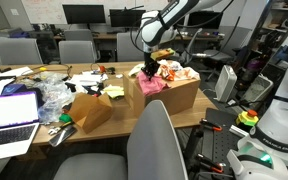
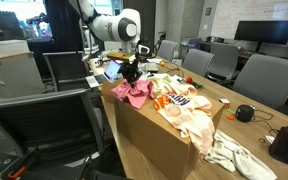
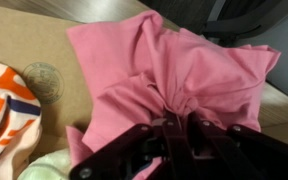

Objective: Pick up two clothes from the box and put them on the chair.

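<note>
A pink cloth (image 3: pixel 174 70) lies bunched at the edge of the cardboard box (image 2: pixel 149 130), draped partly over its side. It shows in both exterior views (image 1: pixel 150 84) (image 2: pixel 134 92). My gripper (image 3: pixel 174 125) is shut on the pink cloth, with the fabric gathered between its fingers; it also shows in both exterior views (image 1: pixel 149 68) (image 2: pixel 131 72). A white cloth with orange and dark print (image 2: pixel 176 100) and a cream cloth (image 2: pixel 194 125) lie on the box. A grey chair (image 1: pixel 149 150) stands in front of the table.
A smaller cardboard box (image 1: pixel 92 108) with a yellow note and a laptop (image 1: pixel 9 118) stand on the table. A white cloth (image 2: pixel 236 158) lies beside the box. Several office chairs (image 2: pixel 264 75) surround the table. A dark chair (image 2: pixel 69 70) stands close to the arm.
</note>
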### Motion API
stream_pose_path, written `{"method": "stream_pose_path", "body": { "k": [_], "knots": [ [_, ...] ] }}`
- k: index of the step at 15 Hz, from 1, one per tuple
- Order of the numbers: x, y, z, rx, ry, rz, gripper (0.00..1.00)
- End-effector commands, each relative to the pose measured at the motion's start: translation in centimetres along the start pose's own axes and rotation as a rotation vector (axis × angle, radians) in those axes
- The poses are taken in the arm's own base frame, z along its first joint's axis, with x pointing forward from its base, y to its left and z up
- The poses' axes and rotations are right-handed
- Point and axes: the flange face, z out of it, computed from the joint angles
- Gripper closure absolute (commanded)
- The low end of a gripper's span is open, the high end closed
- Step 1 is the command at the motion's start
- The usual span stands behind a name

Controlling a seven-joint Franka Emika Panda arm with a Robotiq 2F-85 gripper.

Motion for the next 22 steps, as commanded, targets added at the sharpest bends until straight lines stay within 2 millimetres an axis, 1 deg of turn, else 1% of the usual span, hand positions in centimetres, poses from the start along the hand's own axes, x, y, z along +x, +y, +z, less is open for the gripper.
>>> {"method": "stream_pose_path", "body": {
  "k": [1, 5, 7, 10, 13, 15, 19, 22],
  "knots": [
    [-1.8, 0.3, -5.9, 0.003, 0.076, -0.034, 0.97],
    [-3.5, 0.0, -11.4, -0.006, 0.155, -0.077, 0.97],
    [-4.7, -0.6, -13.6, -0.014, 0.171, -0.13, 0.97],
    [-6.6, -2.5, -16.0, -0.021, 0.188, -0.26, 0.97],
    [-8.4, -5.4, -17.4, -0.049, 0.196, -0.399, 0.97],
    [-9.8, -7.6, -18.0, -0.074, 0.196, -0.5, 0.97],
    [-12.5, -11.7, -18.7, -0.132, 0.205, -0.687, 0.97],
    [-14.3, -13.4, -19.2, -0.164, 0.215, -0.8, 0.97]
  ]
}}
